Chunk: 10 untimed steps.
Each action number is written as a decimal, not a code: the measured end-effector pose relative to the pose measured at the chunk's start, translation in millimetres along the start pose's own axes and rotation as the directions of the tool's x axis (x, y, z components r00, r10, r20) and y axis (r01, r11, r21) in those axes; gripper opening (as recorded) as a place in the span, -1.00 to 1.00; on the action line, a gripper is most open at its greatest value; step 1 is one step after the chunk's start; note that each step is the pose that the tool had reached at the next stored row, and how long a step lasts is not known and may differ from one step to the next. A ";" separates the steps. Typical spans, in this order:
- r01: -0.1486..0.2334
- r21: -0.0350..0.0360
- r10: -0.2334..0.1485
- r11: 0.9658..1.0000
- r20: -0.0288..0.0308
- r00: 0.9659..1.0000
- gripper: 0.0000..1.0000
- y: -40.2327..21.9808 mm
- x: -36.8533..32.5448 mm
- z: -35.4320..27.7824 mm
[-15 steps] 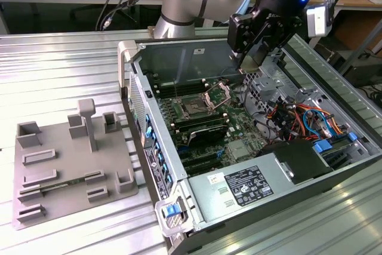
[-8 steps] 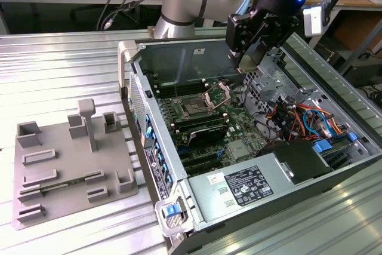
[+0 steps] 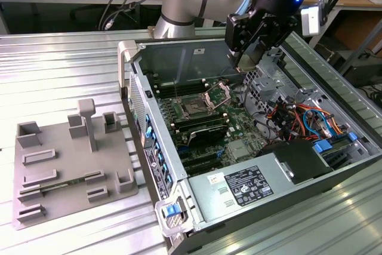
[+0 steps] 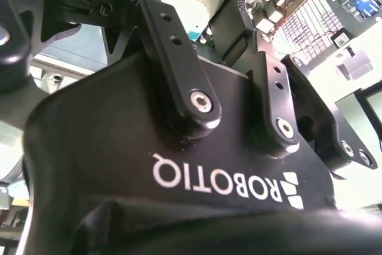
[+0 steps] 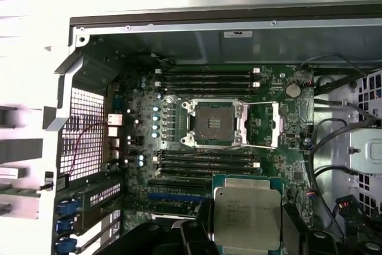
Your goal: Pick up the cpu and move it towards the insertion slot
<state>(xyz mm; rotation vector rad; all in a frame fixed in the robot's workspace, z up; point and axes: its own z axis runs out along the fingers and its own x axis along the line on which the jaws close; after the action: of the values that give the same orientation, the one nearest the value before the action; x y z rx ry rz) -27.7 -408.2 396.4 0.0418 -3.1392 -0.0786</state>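
The cpu [image 5: 246, 212], a flat square chip with a pale silvery top, hangs over the motherboard in the first wrist view, with dark gripper parts on either side of it. The insertion slot [image 5: 212, 122] is a square socket with a dark centre and a shiny frame, and it lies a short way from the chip. In the exterior view my gripper [image 3: 245, 62] hovers above the open computer case, toward the exterior view's right of the insertion slot [image 3: 195, 109], whose retention plate [image 3: 218, 93] stands flipped open. The gripper's black housing [image 4: 179, 147] appears in the second wrist view.
A grey fixture plate [image 3: 71, 165] with raised blocks lies outside the case at the exterior view's left. Long black memory slots [image 5: 206, 79] flank the socket. A power supply [image 3: 250, 186], bundled cables [image 3: 298, 117] and the case walls [image 3: 128, 76] hem in the board.
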 end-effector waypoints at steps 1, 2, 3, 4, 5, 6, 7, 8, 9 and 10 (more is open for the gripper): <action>0.000 0.000 0.000 1.000 0.000 1.000 0.09 0.6 -0.5 0.5; 0.000 0.000 0.000 1.000 0.000 1.000 0.09 0.9 -0.7 0.7; 0.000 0.000 0.000 1.000 0.000 1.000 0.09 1.3 -1.0 1.0; 0.000 0.000 0.000 1.000 0.000 1.000 0.09 1.6 -1.4 1.3; 0.000 0.000 0.000 1.000 0.000 1.000 0.09 1.8 -1.6 1.6; 0.000 0.000 0.000 1.000 0.000 1.000 0.09 2.1 -2.0 2.0; 0.000 0.000 0.000 1.000 0.000 1.000 0.09 2.6 -2.4 2.3; 0.000 0.000 0.000 1.000 0.000 1.000 0.09 2.7 -2.8 2.7; 0.000 0.000 0.000 1.000 0.000 1.000 0.09 2.8 -2.9 2.9; 0.000 0.000 0.000 1.000 0.000 1.000 0.09 3.2 -3.4 3.1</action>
<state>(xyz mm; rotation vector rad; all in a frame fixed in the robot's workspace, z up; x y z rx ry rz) -24.4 -404.8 393.4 0.0418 -3.1392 -0.0785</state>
